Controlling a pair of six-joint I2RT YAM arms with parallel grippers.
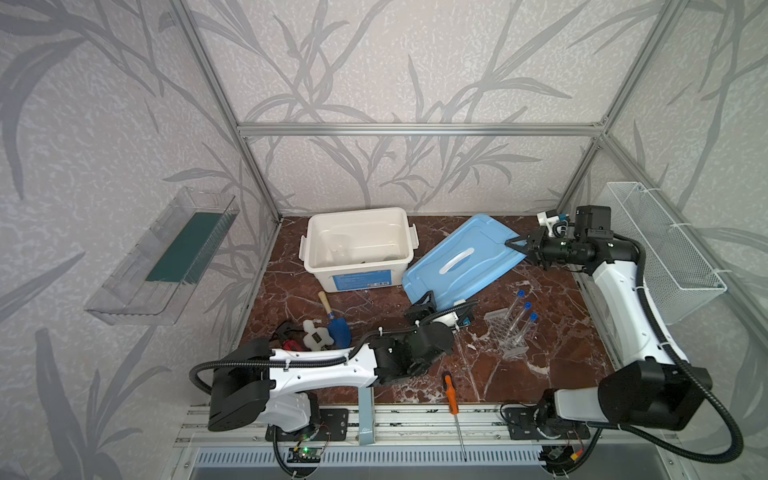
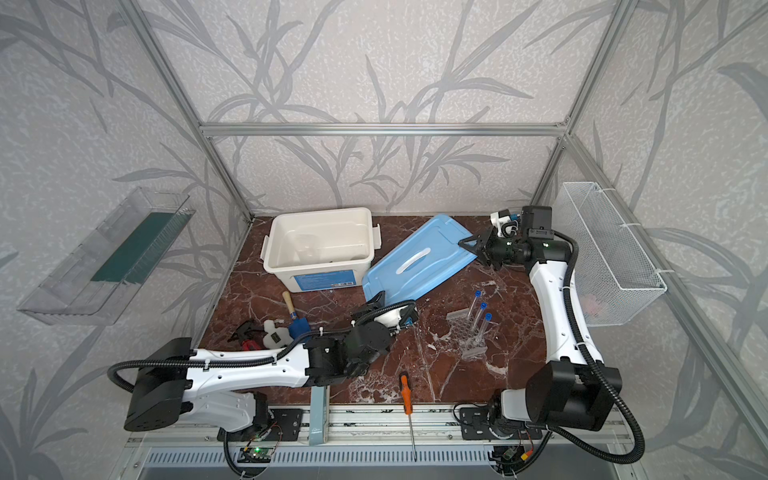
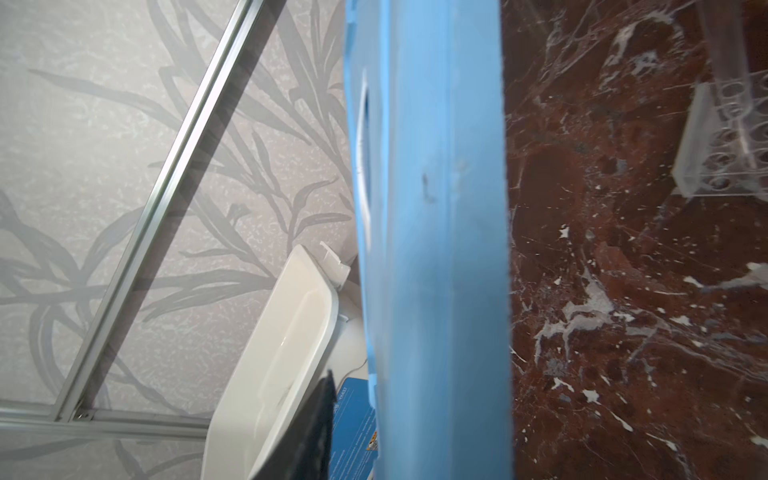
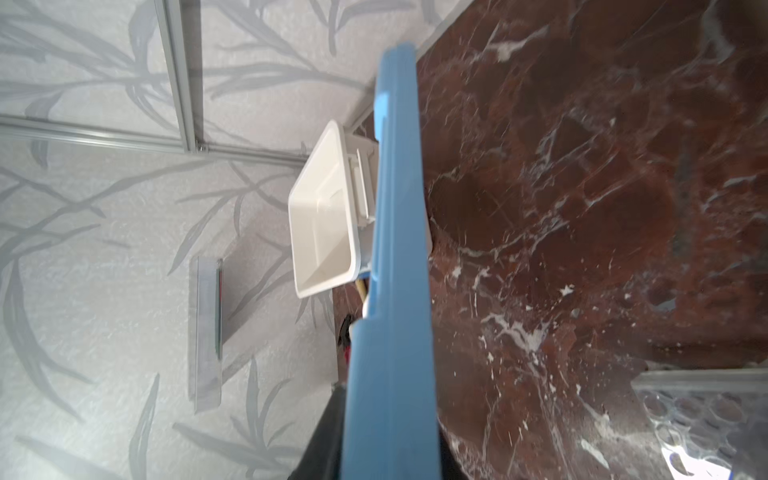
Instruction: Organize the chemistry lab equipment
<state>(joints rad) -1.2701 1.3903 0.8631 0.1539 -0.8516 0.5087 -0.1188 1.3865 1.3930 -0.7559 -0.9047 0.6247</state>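
Observation:
My right gripper (image 1: 515,243) is shut on the far right corner of the blue lid (image 1: 461,257), which tilts up off the table; in the right wrist view black fingers (image 4: 328,436) press both faces of the lid (image 4: 395,291). At the lid's near edge my left gripper (image 1: 432,303) stands open. In the left wrist view one finger (image 3: 316,424) stands apart from the lid (image 3: 432,249), and the lid hides the other finger. Three blue-capped test tubes (image 1: 517,320) stand in the clear rack (image 1: 505,332). A clear beaker (image 1: 340,245) shows faintly inside the white bin (image 1: 320,274).
A blue trowel (image 1: 334,324), a white flower-shaped piece (image 1: 313,334) and a red and black clip (image 1: 291,340) lie at the front left. An orange-handled screwdriver (image 1: 451,399) lies over the front edge. A wire basket (image 1: 660,249) hangs on the right wall, a clear shelf (image 1: 166,257) on the left.

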